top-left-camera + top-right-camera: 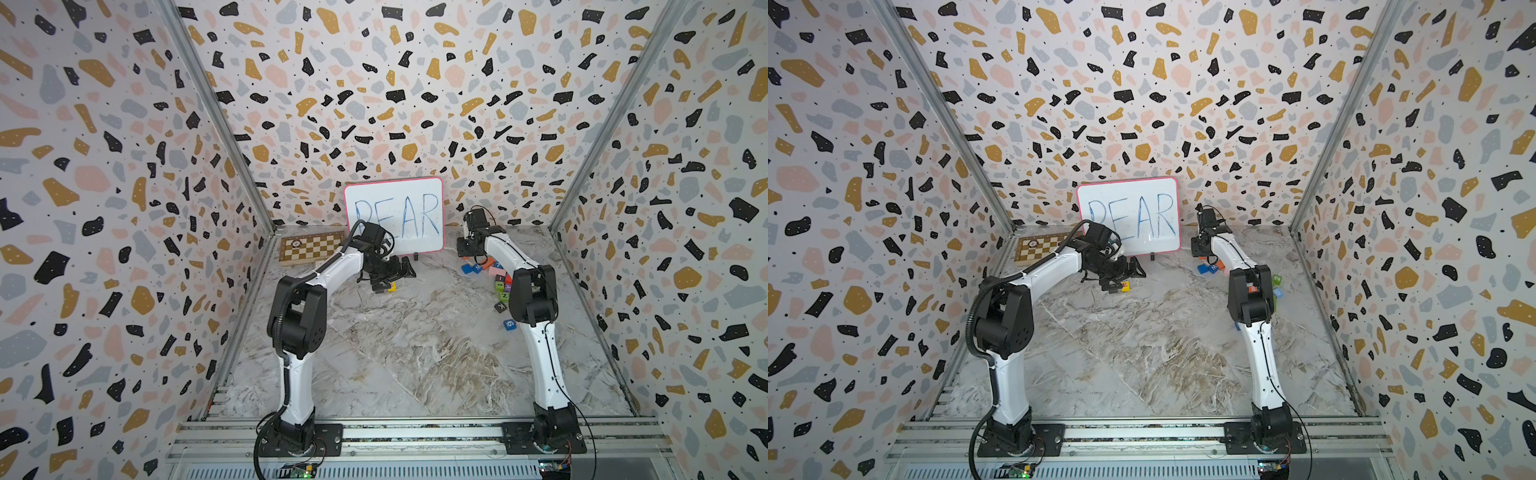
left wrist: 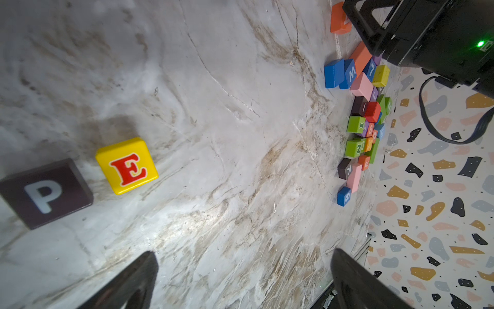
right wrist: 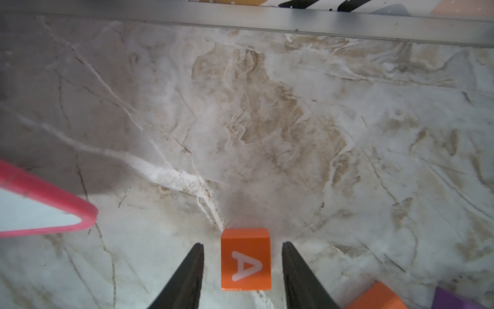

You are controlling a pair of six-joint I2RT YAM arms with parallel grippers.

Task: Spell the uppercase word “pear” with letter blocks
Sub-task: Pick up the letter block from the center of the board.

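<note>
In the left wrist view a black block with a white P point(image 2: 45, 192) and a yellow block with a red E point(image 2: 127, 166) lie side by side on the marble table, letters up. My left gripper point(image 2: 246, 267) hangs open and empty just right of them; the E block point(image 1: 391, 286) peeks out beneath it in both top views. At the back right, my right gripper point(image 3: 242, 248) is open with its fingers either side of an orange block with a white A point(image 3: 246, 259), a gap on each side. In the pile lies an orange-red block point(image 2: 364, 161) whose letter looks like R.
A pile of other coloured letter and number blocks point(image 1: 494, 274) lies along the right side by the right arm. The pink-framed whiteboard point(image 1: 395, 216) leans on the back wall, its corner point(image 3: 40, 211) close to the right gripper. A chessboard point(image 1: 309, 247) sits back left.
</note>
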